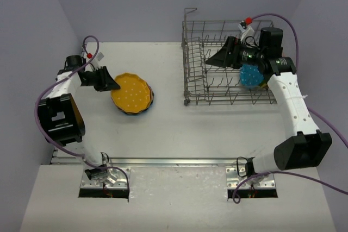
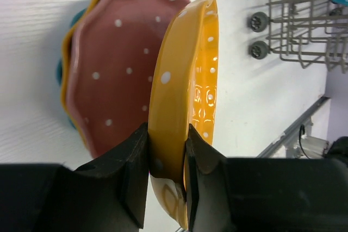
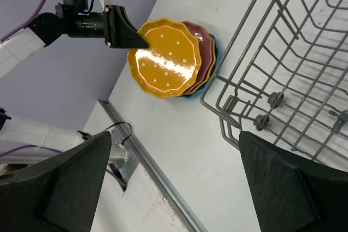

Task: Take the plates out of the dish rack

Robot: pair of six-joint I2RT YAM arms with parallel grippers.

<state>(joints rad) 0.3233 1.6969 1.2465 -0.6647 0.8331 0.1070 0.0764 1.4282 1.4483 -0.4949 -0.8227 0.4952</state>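
My left gripper [image 1: 110,83] is shut on the rim of an orange-yellow dotted plate [image 1: 131,92] and holds it tilted over a stack on the table. In the left wrist view the jaws [image 2: 167,167] pinch that plate [image 2: 185,80]; a pink plate [image 2: 117,63] lies under it on further plates. My right gripper [image 1: 209,60] is open and empty above the left part of the grey wire dish rack [image 1: 188,74]. A teal-blue plate [image 1: 251,74] stands in the rack by the right wrist. The right wrist view shows the gripper [image 3: 176,183], rack [image 3: 283,52] and held plate [image 3: 163,58].
A metal rail [image 1: 174,161] runs along the table's near edge between the arm bases. Purple walls close in the left, back and right. The rack has small wheels [image 2: 256,22] at its near corner. Bare tabletop lies between the stack and the rack.
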